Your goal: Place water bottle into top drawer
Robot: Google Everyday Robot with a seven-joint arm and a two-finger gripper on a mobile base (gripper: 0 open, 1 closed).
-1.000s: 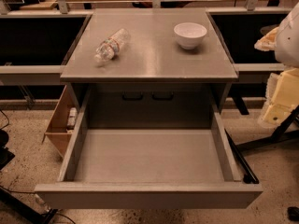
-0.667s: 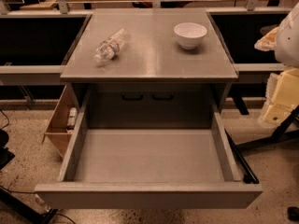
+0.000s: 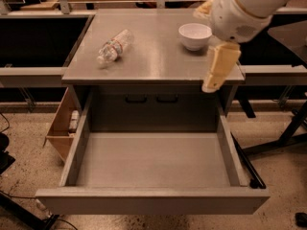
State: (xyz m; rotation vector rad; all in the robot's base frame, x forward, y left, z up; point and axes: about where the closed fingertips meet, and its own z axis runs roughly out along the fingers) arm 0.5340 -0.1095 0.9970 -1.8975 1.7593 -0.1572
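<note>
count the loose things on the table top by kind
water bottle: 1
white bowl: 1
total: 2
not counted: the pincer, which hangs over the right front edge of the table, in front of the bowl

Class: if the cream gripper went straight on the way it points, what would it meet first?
The gripper, hanging over the front right corner of the grey metal table, would likely meet that tabletop first; depth is unclear.
</note>
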